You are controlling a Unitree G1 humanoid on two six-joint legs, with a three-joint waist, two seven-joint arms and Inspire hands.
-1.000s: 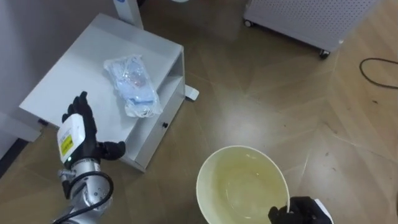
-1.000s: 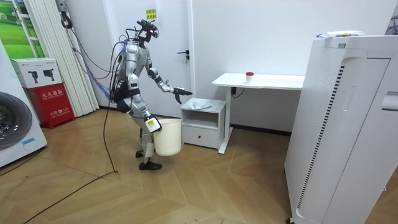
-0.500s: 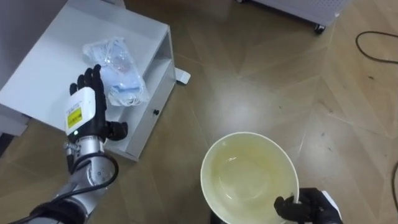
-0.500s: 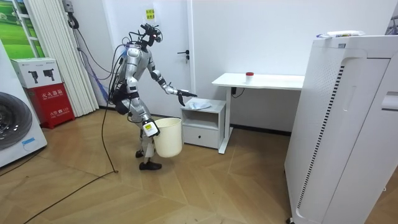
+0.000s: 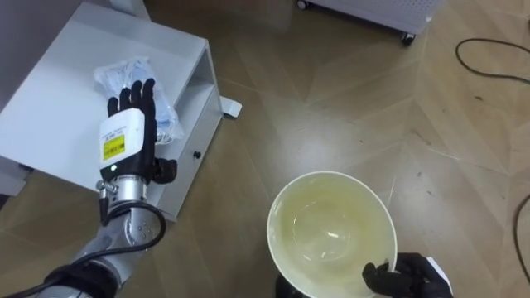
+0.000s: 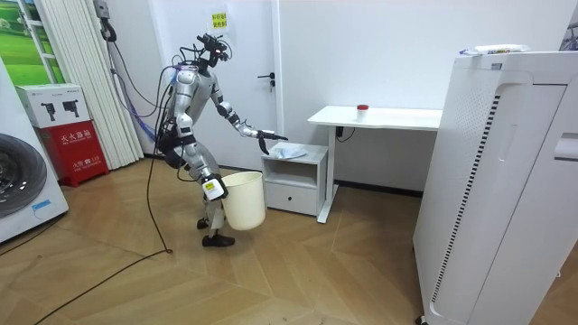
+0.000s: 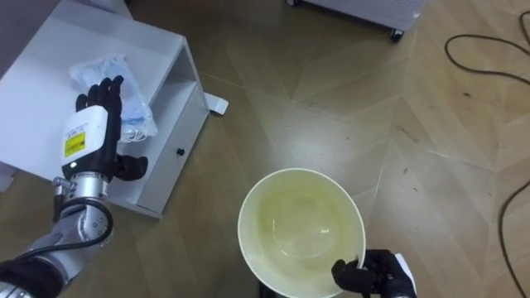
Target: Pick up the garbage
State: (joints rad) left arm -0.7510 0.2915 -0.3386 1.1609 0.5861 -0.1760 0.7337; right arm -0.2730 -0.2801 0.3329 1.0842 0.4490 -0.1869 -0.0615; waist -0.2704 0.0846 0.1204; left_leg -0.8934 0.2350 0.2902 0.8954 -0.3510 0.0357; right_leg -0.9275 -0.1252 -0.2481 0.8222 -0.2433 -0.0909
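Note:
A crumpled clear plastic bag (image 5: 122,73) with blue inside lies on top of a low white cabinet (image 5: 58,108). My left hand (image 5: 127,136) is stretched out over the near end of the bag, fingers straight and open; whether it touches the bag I cannot tell. At the lower right my right hand (image 5: 411,277) is shut on the rim of a cream round bin (image 5: 331,207), which is empty. In the room view I stand beside the cabinet (image 6: 293,171), leaning toward it with the left hand (image 6: 265,137) near the bag (image 6: 289,152) and the bin (image 6: 244,200) at my side.
A black cable (image 5: 489,58) loops on the wooden floor at the right. A white perforated unit on wheels (image 5: 373,10) stands ahead. In the room view a white desk (image 6: 375,116) adjoins the cabinet and a tall white appliance (image 6: 497,181) stands nearer the camera.
My left hand has moved from the cabinet's near edge forward onto the bag. The eye view has shifted as I lean in. The bin stays in my right hand.

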